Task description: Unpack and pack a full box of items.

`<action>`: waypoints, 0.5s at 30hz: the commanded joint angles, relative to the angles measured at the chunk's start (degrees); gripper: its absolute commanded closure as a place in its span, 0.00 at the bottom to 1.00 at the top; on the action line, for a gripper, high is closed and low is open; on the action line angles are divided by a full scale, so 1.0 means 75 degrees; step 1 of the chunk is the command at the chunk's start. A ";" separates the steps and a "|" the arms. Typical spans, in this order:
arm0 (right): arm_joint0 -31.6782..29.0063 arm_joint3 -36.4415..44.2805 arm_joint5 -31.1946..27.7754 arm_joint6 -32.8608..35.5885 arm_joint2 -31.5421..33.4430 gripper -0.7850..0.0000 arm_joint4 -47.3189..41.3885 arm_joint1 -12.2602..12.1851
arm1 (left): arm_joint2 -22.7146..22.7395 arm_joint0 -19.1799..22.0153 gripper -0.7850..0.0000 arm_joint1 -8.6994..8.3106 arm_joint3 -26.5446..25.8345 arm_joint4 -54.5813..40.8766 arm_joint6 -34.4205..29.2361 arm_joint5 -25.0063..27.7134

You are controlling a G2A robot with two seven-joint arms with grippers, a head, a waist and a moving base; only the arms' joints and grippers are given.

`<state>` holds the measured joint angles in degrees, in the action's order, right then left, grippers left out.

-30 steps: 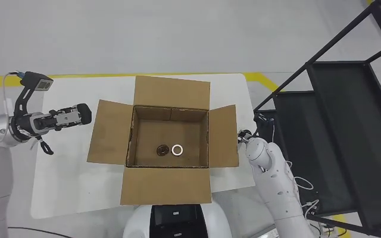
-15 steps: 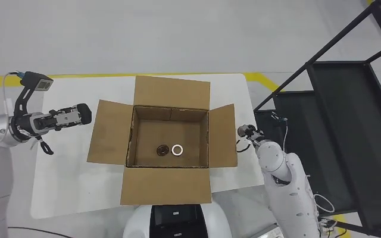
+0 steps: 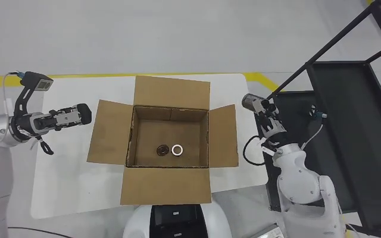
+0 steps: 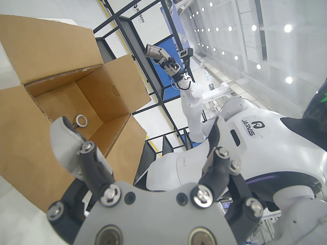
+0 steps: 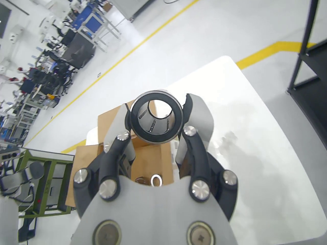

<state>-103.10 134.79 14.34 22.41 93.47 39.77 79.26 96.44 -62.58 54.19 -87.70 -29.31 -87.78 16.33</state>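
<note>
An open cardboard box [image 3: 149, 92] stands mid-table with its flaps spread. On its floor lie a dark ring [image 3: 161, 150] and a pale metal ring [image 3: 177, 149]; the pale ring [image 4: 81, 120] is also in the left wrist view. My right gripper [image 5: 157, 114] is shut on a hollow metal cylinder [image 5: 156, 118] with black end rims. It is held in the air just right of the box's right flap, the right gripper [image 3: 257, 106] gripping the cylinder [image 3: 248, 102]. My left gripper [image 4: 140, 133] hangs open and empty left of the box, above the table [image 3: 80, 114].
The white table [image 3: 65, 178] has bare room left and right of the box. A black metal shelf rack [image 3: 333, 119] stands close to the table's right edge, beside the right arm. A yellow floor line [image 3: 89, 75] runs behind the table.
My right arm has swung from low beside the table's right edge to the far side of the right flap, and the metal cylinder now shows in its gripper. The left arm has kept still.
</note>
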 commanded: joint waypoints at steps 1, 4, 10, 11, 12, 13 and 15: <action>0.0127 -0.0019 -0.0259 0.0123 -0.0379 1.00 0.0224 -0.0015 | 0.0000 0.0000 0.00 0.0000 0.0000 0.0000 0.0000 0.0000; 0.0350 -0.0019 -0.0387 0.0552 -0.1197 1.00 0.0927 -0.0039 | 0.0000 0.0000 0.00 0.0000 0.0000 0.0000 0.0000 0.0000; 0.0626 -0.0127 -0.0353 0.1450 -0.2990 1.00 0.2927 -0.0071 | 0.0000 0.0000 0.00 0.0000 0.0000 0.0000 0.0000 0.0000; 0.0676 -0.0250 -0.0356 0.1544 -0.3246 1.00 0.3225 -0.0071 | 0.0000 0.0000 0.00 0.0000 0.0000 0.0000 0.0000 0.0000; 0.0738 -0.0390 -0.0338 0.1623 -0.3485 1.00 0.3478 -0.0067 | 0.0000 0.0000 0.00 0.0000 0.0000 0.0000 0.0000 0.0000; 0.0806 -0.0555 -0.0317 0.1682 -0.3714 1.00 0.3679 -0.0059 | 0.0000 0.0000 0.00 0.0000 0.0000 0.0000 0.0000 0.0000; 0.0979 -0.0928 -0.0204 0.1717 -0.4087 1.00 0.4030 -0.0033 | 0.0000 0.0000 0.00 0.0000 0.0000 0.0000 0.0000 0.0000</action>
<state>-96.34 129.13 12.39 35.30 64.07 68.92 78.92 96.44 -62.58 54.19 -87.70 -29.31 -87.78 16.33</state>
